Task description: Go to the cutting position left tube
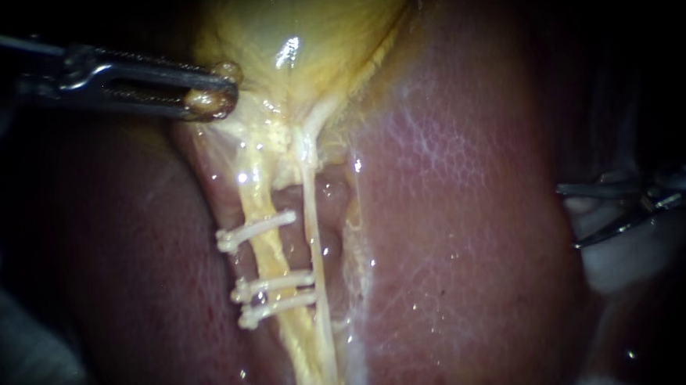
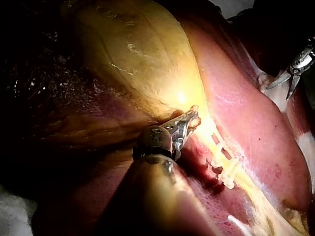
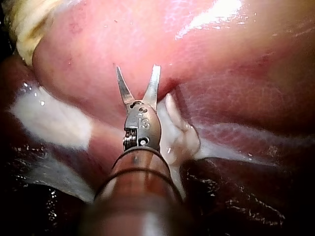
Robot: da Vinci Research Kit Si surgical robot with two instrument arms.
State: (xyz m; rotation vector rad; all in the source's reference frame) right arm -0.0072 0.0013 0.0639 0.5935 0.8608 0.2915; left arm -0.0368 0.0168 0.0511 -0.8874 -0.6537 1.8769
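L instrument, shaft from upper left, had its jaws clamped on a yellow fold at the lower edge of the gallbladder, w/ tissue bulging btwn the tips. Below that, the left tube ran down the groove btwn the liver lobes. It was thicker & yellower than the thin pale right tube just beside it. Three clips sat across the left tube: one higher up, two close together lower down, w/ a bare stretch of tube btwn the upper one & the pair. R instrument was at the far right edge by the liver's outer rim, well apart from both tubes. Its two thin blade-like jaws stood spread in a V w/ nothing btwn them, clearest in the right wrist view. A whitish patch of tissue lay just beside it.
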